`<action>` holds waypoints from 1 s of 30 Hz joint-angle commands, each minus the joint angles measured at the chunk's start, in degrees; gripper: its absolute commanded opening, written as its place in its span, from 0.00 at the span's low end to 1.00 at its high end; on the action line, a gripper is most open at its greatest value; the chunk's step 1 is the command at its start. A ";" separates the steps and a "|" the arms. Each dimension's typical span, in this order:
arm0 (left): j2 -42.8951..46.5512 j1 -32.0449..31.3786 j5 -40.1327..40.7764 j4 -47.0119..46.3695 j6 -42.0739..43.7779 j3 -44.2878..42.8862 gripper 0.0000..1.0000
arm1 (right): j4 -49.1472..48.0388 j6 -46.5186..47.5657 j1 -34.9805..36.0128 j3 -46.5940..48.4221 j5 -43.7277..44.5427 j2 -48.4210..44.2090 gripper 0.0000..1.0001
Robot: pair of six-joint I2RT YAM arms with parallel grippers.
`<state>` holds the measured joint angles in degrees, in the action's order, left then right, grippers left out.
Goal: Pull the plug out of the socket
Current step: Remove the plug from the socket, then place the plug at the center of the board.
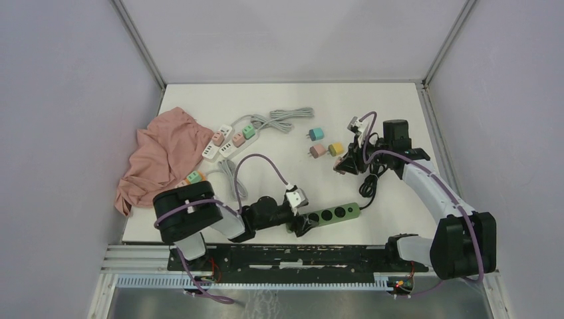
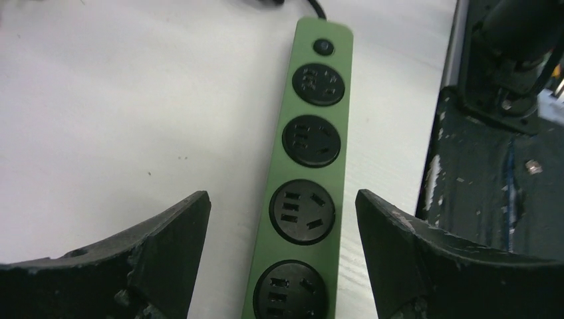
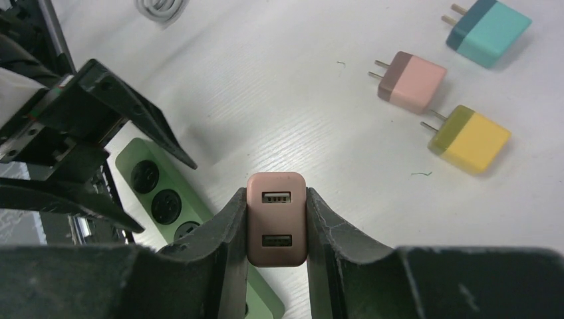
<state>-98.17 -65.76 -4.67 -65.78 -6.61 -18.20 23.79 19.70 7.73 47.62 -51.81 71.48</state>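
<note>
The green socket strip (image 1: 336, 214) lies near the table's front edge, and all the round outlets I can see on it are empty. My left gripper (image 1: 302, 222) is open. In the left wrist view its fingers straddle the strip (image 2: 309, 166) with a gap on each side, touching nothing. My right gripper (image 3: 276, 196) is shut on a pink plug (image 3: 276, 219) with two USB ports, held in the air away from the strip (image 3: 156, 193). In the top view this gripper (image 1: 346, 163) hovers right of centre.
Teal (image 3: 489, 30), pink (image 3: 412, 81) and yellow (image 3: 469, 138) plugs lie loose on the table. White strips with plugs (image 1: 226, 141), a grey cable (image 1: 286, 119) and a pink cloth (image 1: 163, 156) are at the back left. The strip's black cord (image 1: 369, 183) curls under the right arm.
</note>
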 commanded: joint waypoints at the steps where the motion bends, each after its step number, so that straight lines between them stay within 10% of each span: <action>1: 8.41 0.02 1.60 3.77 -3.84 -0.70 0.87 | -9.98 -11.54 -0.18 1.54 5.43 0.79 0.03; 21: 27.69 0.40 8.96 17.98 -9.91 1.67 0.87 | -21.75 -38.97 1.64 26.08 22.44 36.86 0.17; 30: 28.51 0.58 9.34 18.49 -9.82 1.56 0.87 | -18.04 -37.01 1.62 29.15 22.53 41.00 0.50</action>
<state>-70.81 -65.56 3.18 -46.06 -14.15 -16.43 5.41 -17.89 9.30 73.52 -29.43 112.84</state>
